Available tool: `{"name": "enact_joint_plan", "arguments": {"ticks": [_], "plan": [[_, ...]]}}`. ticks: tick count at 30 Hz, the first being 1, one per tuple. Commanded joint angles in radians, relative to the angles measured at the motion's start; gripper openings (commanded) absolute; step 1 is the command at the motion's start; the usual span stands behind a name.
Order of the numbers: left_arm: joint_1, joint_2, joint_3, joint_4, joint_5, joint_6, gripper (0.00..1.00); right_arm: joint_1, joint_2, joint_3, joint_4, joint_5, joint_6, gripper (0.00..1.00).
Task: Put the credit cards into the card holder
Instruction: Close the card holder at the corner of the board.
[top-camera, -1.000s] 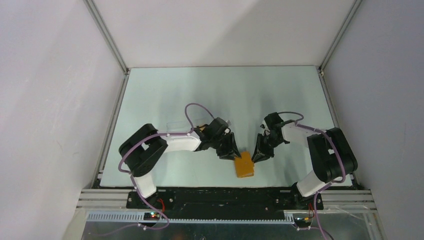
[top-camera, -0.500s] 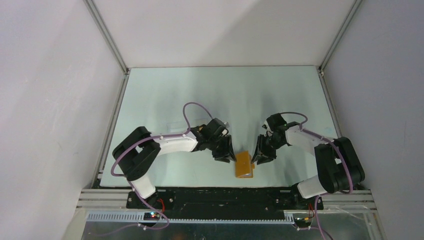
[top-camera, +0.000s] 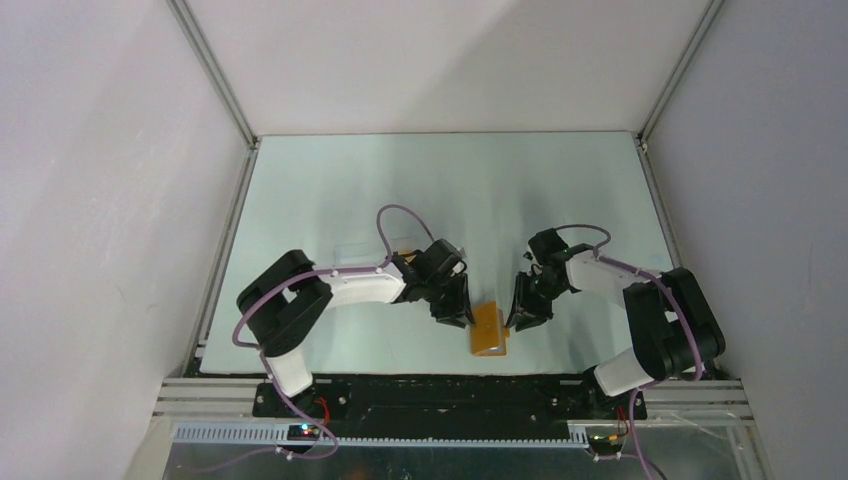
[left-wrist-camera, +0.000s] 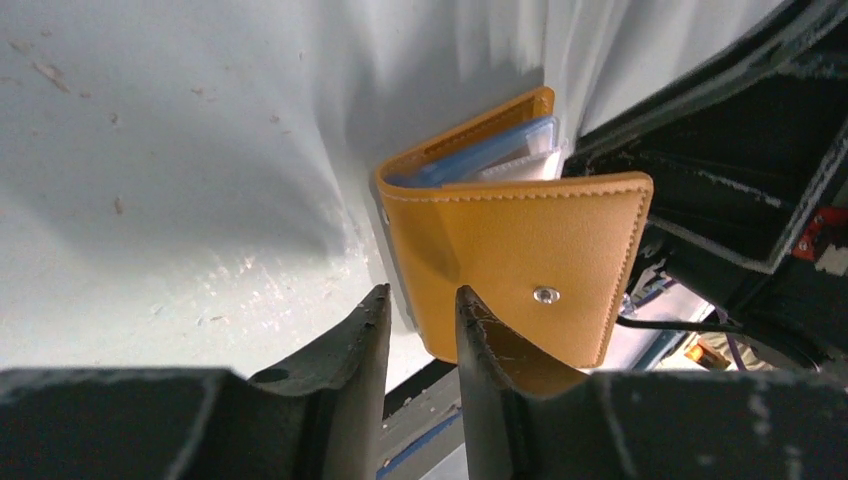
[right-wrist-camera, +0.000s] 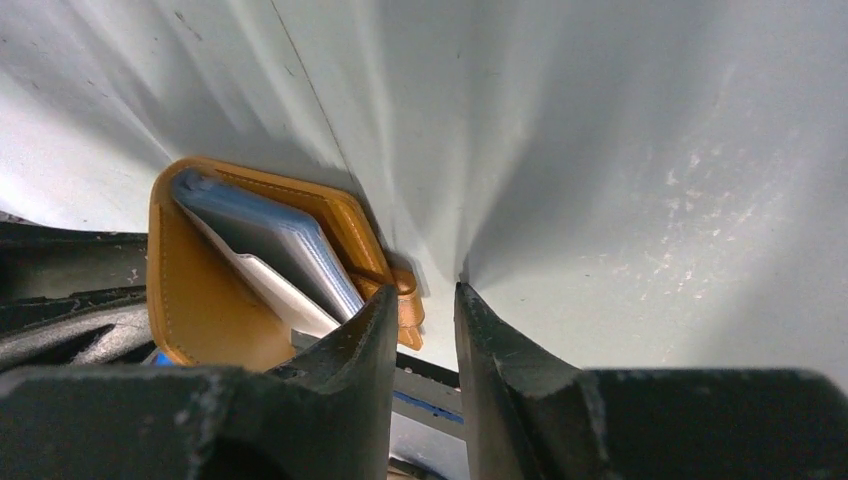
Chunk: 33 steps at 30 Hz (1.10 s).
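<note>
White walls (top-camera: 430, 60) are boxing in the cell on three sides, nothing else in the room showing. The pale surface (top-camera: 440, 180) is looking smooth with light scuffing, so things are probably sliding on it easily.

Left arm (top-camera: 350, 288) and right arm (top-camera: 640, 300) are reaching in toward the centre near the front edge. The card holder (top-camera: 488, 328) is sitting there between them, half-folded with its covers gaping.

I'm judging it light, soft and springy: leather-like covers, likely wanting to flop shut or skate if pushed. Best hold looks like pinching one cover edge while the other side pins it.

Left fingers (left-wrist-camera: 372, 330) are standing slightly apart, gripping nothing, tips just beside the holder's near cover. Right fingers (right-wrist-camera: 365, 340) are likewise parted a little and empty, next to the tab clasp (right-wrist-camera: 405, 300).

Blue pockets (left-wrist-camera: 490, 155) are showing pale sheets inside; I can't tell if those are credit cards. No loose cards clearly showing. Snap stud (left-wrist-camera: 545, 294) is facing the left wrist camera.
</note>
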Motion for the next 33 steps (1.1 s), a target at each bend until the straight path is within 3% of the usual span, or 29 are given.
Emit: {"name": "enact_joint_plan", "arguments": {"ticks": [1, 14, 24, 33], "plan": [[-0.012, 0.041, 0.058, -0.034, -0.065, -0.012, 0.36, 0.038, 0.006, 0.016, -0.016, 0.054, -0.004, 0.32], [-0.032, 0.151, 0.099, -0.134, -0.161, -0.028, 0.36, 0.112, -0.042, 0.016, -0.12, 0.201, 0.001, 0.53], [-0.032, 0.172, 0.116, -0.159, -0.163, -0.027, 0.34, 0.209, -0.01, 0.017, -0.124, 0.283, 0.028, 0.53], [-0.032, 0.199, 0.135, -0.178, -0.166, -0.026, 0.26, 0.245, 0.001, 0.031, -0.066, 0.28, 0.031, 0.52]]}}
